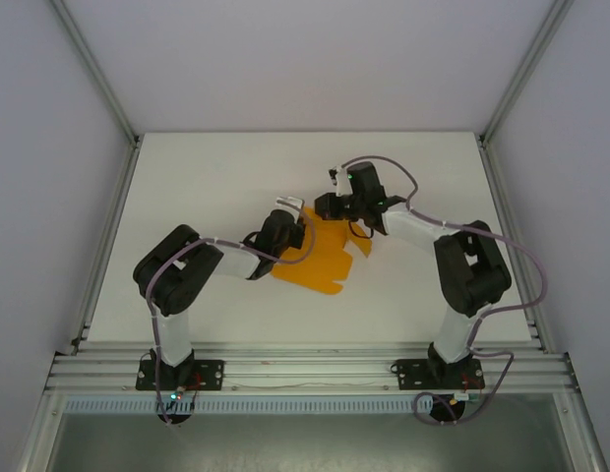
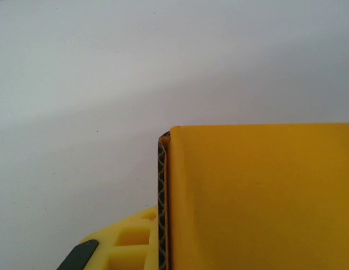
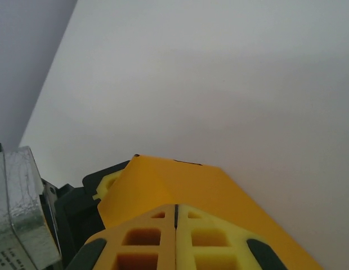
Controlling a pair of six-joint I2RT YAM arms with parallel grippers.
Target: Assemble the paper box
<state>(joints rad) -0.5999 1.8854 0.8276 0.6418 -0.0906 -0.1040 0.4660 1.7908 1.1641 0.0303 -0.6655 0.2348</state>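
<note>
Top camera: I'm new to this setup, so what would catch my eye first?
The bright orange-yellow card sheet sits mid-table, stark against the white table. The left gripper and right gripper, both shut, meet at its far edge.

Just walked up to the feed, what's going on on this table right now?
Both arms are working on the paper box, which is an orange-yellow card sheet lying mostly flat in the middle of the table. The left gripper appears shut on the sheet's left edge. The right gripper is shut, with its fingertips at a raised, creased flap on the far side. There is no box shape yet.
</note>
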